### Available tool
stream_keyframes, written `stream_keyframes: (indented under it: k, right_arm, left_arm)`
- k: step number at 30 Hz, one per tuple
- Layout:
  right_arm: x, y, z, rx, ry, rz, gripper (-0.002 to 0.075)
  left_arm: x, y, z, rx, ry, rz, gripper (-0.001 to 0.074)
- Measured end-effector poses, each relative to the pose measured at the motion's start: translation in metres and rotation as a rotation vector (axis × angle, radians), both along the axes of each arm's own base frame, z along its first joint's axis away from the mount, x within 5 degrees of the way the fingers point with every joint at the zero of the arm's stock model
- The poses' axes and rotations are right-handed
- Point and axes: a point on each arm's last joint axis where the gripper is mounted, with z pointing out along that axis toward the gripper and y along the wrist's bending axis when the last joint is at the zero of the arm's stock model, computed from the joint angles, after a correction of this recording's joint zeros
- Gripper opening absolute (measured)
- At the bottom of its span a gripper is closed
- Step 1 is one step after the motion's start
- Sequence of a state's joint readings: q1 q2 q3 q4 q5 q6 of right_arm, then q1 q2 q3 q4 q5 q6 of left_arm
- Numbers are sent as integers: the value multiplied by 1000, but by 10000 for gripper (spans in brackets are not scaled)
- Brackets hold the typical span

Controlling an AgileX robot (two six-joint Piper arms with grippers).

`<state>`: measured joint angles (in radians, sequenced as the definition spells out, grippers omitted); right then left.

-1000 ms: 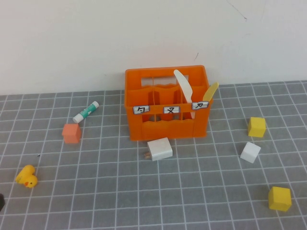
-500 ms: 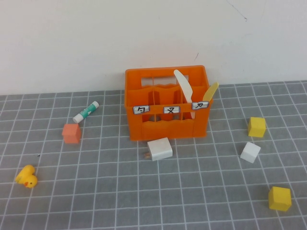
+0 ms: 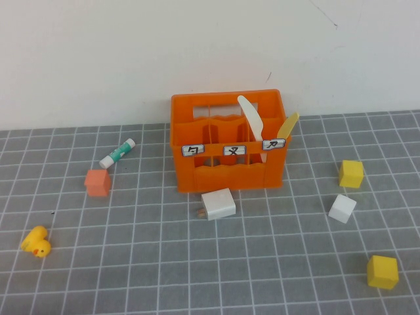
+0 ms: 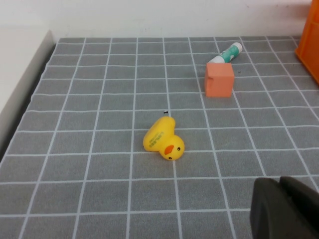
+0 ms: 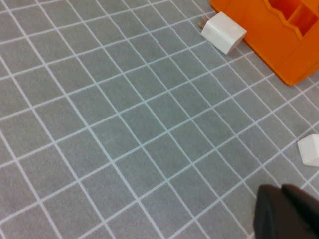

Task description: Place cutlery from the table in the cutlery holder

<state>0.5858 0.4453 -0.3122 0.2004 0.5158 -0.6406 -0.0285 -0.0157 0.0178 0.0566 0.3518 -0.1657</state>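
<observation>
High view – grey gridded table [image 3: 197,262], white wall [image 3: 131,52], neither claw in sight.

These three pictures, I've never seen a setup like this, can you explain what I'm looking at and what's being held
A two-armed table robot. One camera looks down from above; the other two ride on its wrists. The left gripper hangs shut near the yellow duck; the right gripper hangs shut over bare table. Neither holds anything. The white knife and yellow knife already stand in the orange cutlery holder. Around it lie a white plug, a tube and coloured cubes.
</observation>
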Motion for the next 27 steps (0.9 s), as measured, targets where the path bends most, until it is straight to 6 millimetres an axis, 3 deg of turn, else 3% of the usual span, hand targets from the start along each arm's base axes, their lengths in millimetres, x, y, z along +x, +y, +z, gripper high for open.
stream_keyframes:
  k: [19, 27]
  right_arm:
    - [0, 0, 0, -1, 2, 1, -1]
    - [-19, -8, -6, 71, -83, 46, -1]
  left_arm:
    - [0, 0, 0, -2, 0, 0, 0]
    - [0, 0, 0, -2, 0, 0, 0]
